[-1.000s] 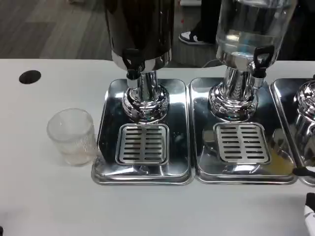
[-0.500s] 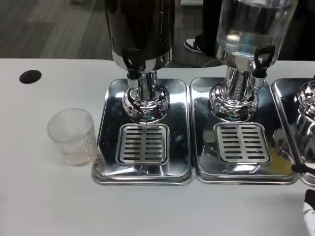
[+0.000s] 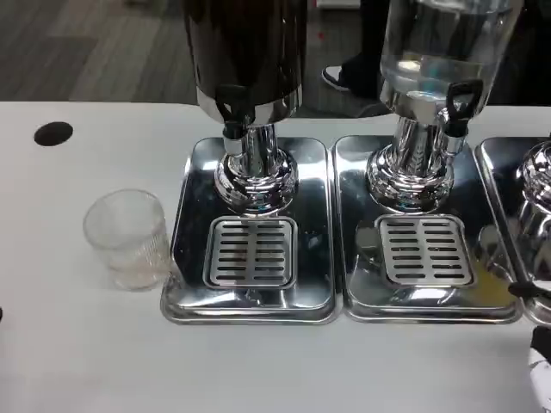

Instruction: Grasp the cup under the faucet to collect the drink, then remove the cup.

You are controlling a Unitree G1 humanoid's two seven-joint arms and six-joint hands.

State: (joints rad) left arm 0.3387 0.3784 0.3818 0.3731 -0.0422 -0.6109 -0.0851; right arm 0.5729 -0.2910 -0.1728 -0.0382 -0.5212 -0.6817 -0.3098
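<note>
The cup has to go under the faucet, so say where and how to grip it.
Grip the clear cup around its ribbed side wall, about mid-height, coming from its left: it stands upright on the white table, and the dispenser tray crowds its right side.

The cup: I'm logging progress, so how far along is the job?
Nothing looks done: the cup stands on the table left of the dark dispenser's tray, not under its faucet. No hand holds it. Grasping, filling and removing all remain.

Open table (image 3: 258, 366) lies in front of the trays. The cup (image 3: 127, 238) stands just left of the left tray (image 3: 314, 224), under no faucet (image 3: 231, 107).
</note>
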